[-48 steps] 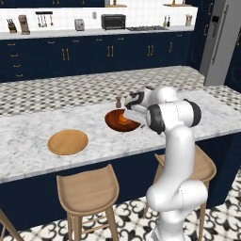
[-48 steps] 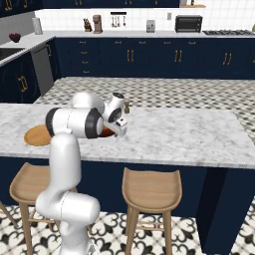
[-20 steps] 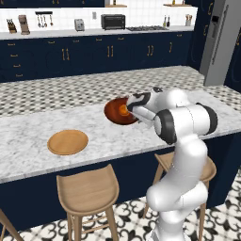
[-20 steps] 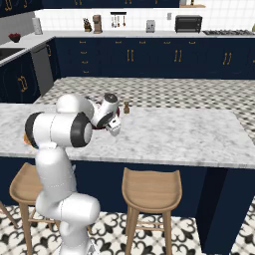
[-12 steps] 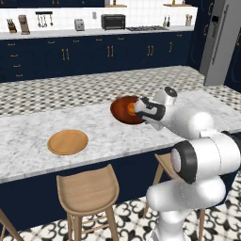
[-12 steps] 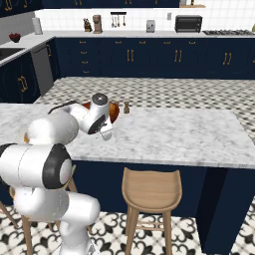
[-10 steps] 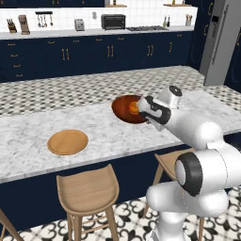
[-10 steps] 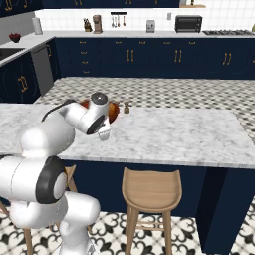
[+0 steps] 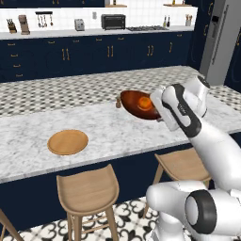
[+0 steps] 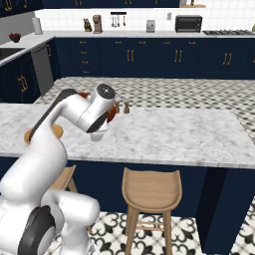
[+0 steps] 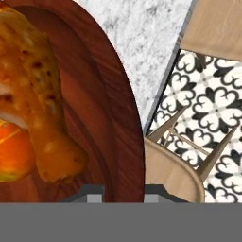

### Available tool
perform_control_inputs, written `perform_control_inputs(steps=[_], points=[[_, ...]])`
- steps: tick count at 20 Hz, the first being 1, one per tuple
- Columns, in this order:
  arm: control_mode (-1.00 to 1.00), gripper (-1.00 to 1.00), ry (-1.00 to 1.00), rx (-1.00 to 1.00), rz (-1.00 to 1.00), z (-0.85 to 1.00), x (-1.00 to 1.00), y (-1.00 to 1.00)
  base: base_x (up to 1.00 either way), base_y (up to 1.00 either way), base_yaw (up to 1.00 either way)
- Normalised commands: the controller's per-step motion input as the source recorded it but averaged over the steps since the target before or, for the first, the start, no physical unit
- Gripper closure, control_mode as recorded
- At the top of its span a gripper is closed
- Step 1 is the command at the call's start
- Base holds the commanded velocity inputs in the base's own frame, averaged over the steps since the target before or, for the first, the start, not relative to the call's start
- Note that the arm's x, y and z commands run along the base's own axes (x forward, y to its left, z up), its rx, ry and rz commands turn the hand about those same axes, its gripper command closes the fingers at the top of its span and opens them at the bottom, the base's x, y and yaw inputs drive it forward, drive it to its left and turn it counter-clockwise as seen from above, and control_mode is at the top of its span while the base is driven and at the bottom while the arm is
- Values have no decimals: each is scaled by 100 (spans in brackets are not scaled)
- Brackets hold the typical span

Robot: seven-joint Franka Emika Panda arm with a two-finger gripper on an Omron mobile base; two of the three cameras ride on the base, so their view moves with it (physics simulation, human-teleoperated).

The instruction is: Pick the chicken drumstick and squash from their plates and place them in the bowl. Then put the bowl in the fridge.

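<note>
Gripping the rim of the glossy dark reddish-brown bowl [image 9: 137,104], the robot's two-finger gripper [image 11: 124,193] holds it tilted above the marble counter [image 9: 108,132], orange-brown chicken drumstick [image 11: 35,104] and orange-red squash [image 11: 12,153] inside.

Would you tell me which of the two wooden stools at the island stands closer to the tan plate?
The left stool, seen in the left base view: it sits just below the tan plate, while the other stool stands farther right, behind the white arm.
</note>
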Motion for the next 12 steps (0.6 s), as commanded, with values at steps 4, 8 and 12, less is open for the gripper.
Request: perform_control_inputs(steps=[4,8,12], points=[[100,100,2,-3,0,5,-62,8,-18,0,0],[100,100,0,0,0,0,0,0,-68,-24,-9],[100,100,0,0,0,0,0,0,-64,-89,-11]])
